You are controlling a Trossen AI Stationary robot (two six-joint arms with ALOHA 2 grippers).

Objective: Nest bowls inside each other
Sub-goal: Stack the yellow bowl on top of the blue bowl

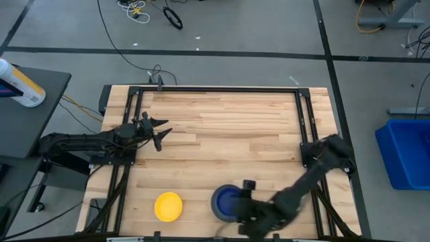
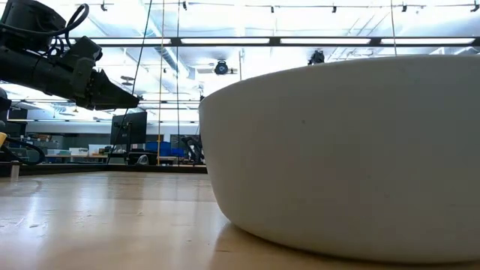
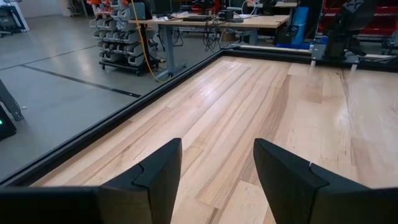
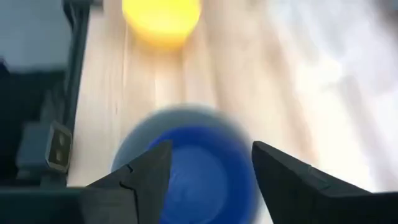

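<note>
A dark blue bowl sits inside a paler grey-blue bowl near the table's near edge; this stack fills the low view as a pale wall, resting on its base. A yellow bowl stands alone to its left, also visible in the right wrist view. My right gripper is moving fast, open, well above the stack, slanting down, with nothing between its fingers. My left gripper waits open at the table's left side, above bare wood.
Black frame rails run along the table's far, left and right sides. The middle and far part of the wooden top is free room. A white bottle lies on a side table to the left, and a blue bin stands off to the right.
</note>
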